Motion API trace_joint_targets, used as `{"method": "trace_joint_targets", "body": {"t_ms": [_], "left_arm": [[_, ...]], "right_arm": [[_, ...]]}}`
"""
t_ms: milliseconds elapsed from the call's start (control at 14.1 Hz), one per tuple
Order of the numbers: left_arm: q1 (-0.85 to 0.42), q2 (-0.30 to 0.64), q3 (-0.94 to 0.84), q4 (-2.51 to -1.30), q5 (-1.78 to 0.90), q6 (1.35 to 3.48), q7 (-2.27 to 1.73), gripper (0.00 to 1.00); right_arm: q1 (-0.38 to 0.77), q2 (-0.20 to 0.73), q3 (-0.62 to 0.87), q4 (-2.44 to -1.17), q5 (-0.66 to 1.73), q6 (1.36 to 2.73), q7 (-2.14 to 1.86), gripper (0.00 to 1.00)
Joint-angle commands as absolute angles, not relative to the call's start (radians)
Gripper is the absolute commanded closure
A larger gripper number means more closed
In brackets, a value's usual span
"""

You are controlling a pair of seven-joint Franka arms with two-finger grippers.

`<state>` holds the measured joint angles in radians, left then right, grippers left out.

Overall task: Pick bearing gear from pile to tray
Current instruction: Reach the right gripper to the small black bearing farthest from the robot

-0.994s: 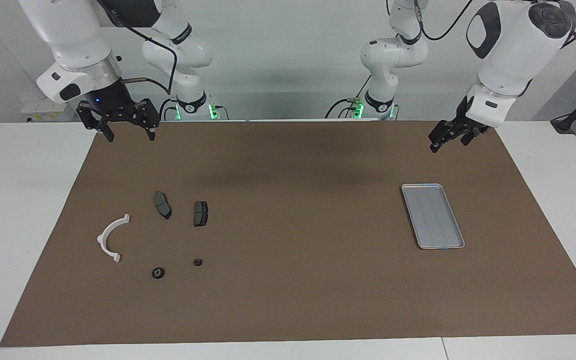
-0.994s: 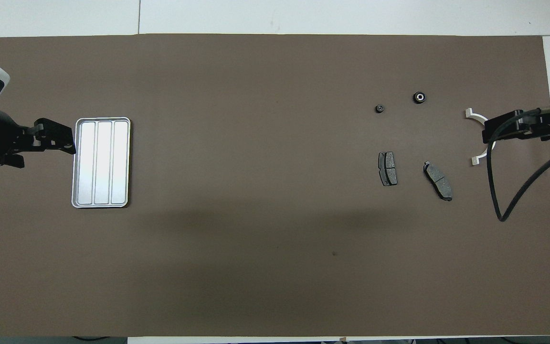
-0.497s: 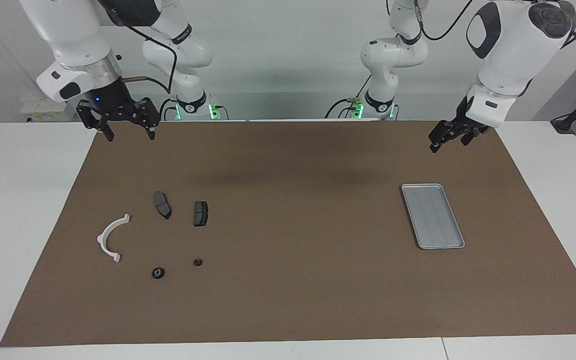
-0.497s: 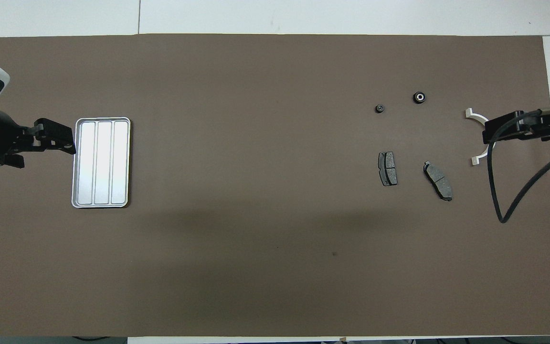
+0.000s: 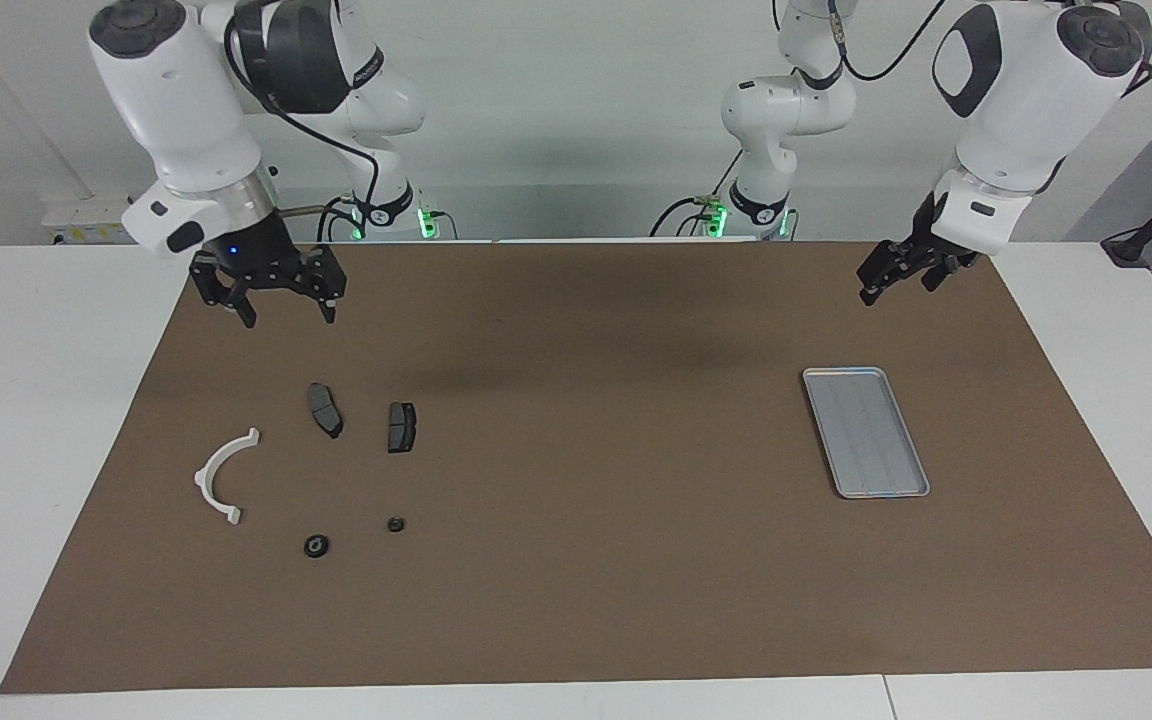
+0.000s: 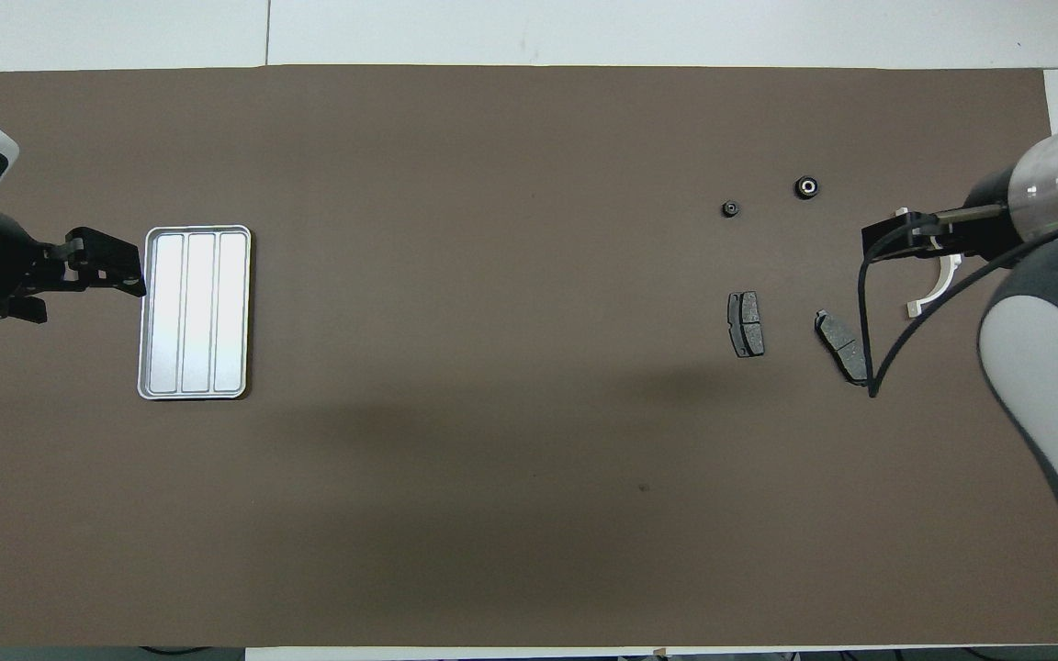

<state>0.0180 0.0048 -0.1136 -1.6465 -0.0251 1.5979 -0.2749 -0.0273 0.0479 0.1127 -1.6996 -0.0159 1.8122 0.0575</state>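
Note:
The pile lies toward the right arm's end of the mat. It holds a white curved bracket (image 5: 221, 475) (image 6: 938, 280), two dark brake-pad plates (image 5: 326, 410) (image 5: 401, 427), and two small black round pieces (image 5: 316, 546) (image 5: 395, 523), which also show in the overhead view (image 6: 806, 187) (image 6: 729, 209). My right gripper (image 5: 288, 315) (image 6: 873, 246) is open and empty. It is raised over the mat by the bracket and touches nothing. The silver ribbed tray (image 5: 866, 432) (image 6: 196, 312) lies empty toward the left arm's end. My left gripper (image 5: 871, 290) (image 6: 129, 274) waits raised beside it.
A brown mat (image 5: 586, 560) covers most of the white table. The right arm's black cable (image 6: 864, 349) hangs over one brake pad in the overhead view.
My right gripper has come down and moved toward the pile and the table's middle. The left arm and all the parts have not moved.

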Motion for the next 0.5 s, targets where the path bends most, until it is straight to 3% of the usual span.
{"method": "trace_joint_targets", "body": {"t_ms": [0,426], "left_arm": [[0.020,-0.006,-0.114,-1.647,-0.038,1.583,-0.270,0.00],[0.020,-0.006,-0.114,-1.647,-0.037,1.583,-0.270,0.00]], "right_arm": [[0.006,0.130,0.115,-1.727,-0.038,1.919,0.118,0.00],[0.061,0.380,0.112,-1.640,-0.054,2.065,0.282,0.00]]}}
